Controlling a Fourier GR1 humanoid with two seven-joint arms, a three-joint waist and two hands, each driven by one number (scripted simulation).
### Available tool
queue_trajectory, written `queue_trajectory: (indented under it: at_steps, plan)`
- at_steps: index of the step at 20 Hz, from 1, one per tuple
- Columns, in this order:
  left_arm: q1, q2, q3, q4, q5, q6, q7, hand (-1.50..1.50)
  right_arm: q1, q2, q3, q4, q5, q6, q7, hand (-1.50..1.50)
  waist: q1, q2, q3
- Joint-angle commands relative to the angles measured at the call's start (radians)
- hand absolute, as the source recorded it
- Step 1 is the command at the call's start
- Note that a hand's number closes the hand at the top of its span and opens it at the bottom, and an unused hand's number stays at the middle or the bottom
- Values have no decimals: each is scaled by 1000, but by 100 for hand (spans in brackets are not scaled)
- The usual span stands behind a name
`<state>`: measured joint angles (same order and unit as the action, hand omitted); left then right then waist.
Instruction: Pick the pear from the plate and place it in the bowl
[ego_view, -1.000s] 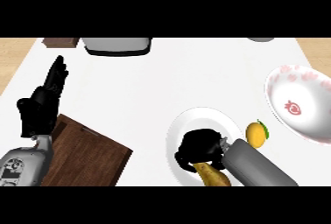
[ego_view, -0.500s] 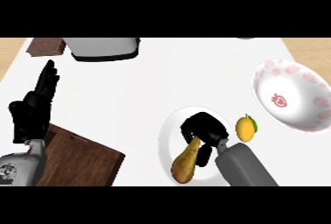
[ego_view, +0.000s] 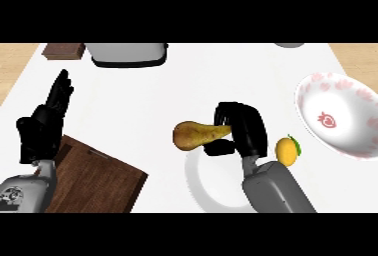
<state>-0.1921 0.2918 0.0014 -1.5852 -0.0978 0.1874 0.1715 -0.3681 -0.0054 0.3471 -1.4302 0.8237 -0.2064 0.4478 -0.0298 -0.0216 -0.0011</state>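
A brown-yellow pear (ego_view: 194, 135) hangs sideways above the far edge of the white plate (ego_view: 201, 189), its narrow end tucked into my right hand (ego_view: 244, 129). That hand's fingers and thumb are curled round the pear's neck. The white bowl (ego_view: 341, 116) with red strawberry prints stands at the right, tilted toward me, apart from the hand. My left hand (ego_view: 43, 122) is open at the left edge, fingers up, resting.
A small orange fruit (ego_view: 287, 151) lies between the plate and the bowl, just right of my right wrist. A wooden cutting board (ego_view: 92, 181) fills the lower left. A grey appliance (ego_view: 127, 54) and a brown block (ego_view: 63, 49) sit at the back.
The pear has come up off the plate in my right hand and now points left above the plate's far edge. The left hand stays put.
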Motion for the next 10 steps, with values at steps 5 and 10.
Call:
queue_trajectory:
  at_steps: [5,10]
  plan:
    - [21,-24,-31,-54,-20,6,21,0,-2,5,86,-239,273,-146,527,150,22,13,0]
    - [-32,-27,-25,-24,-43,2,31,0,-25,-12,-33,-353,302,-57,558,150,24,19,1]
